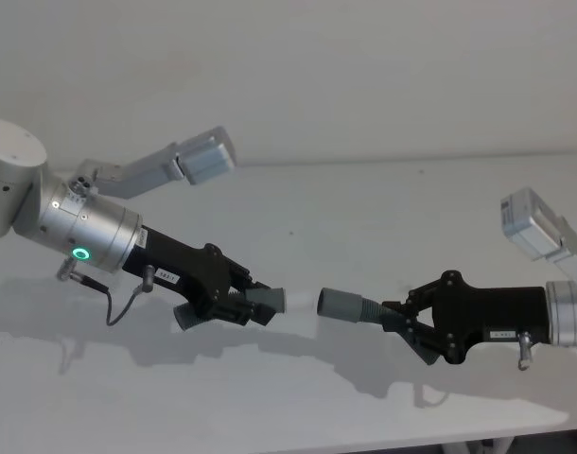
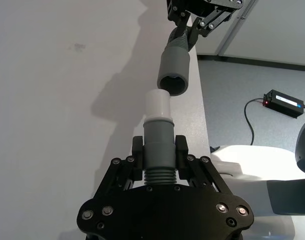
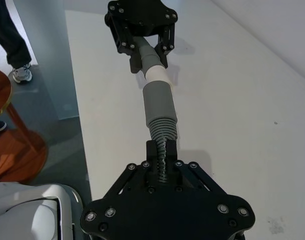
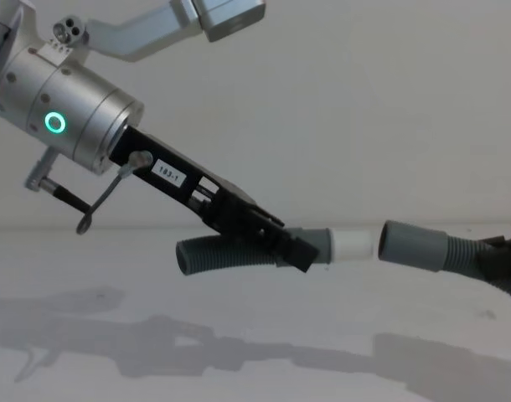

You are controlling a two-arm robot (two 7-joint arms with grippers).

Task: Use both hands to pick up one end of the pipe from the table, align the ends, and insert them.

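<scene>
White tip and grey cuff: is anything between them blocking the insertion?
Nothing visible. The white tip in the left gripper faces the open grey cuff held by the right gripper across a bare gap.

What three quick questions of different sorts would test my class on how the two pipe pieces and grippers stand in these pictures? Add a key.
1. True or false: the white tip is already fully inside the grey cuff.
2. Which gripper holds the piece with the white tip: A) left gripper, B) right gripper, C) neither?
3. Fill in: both pipe pieces are held ____ the table, not lying on it.

Key:
1. False. In the left wrist and chest views the tip faces the cuff's open mouth with a small gap between them.
2. A. The right gripper holds the cuff piece by its ribbed part.
3. Above.
</scene>
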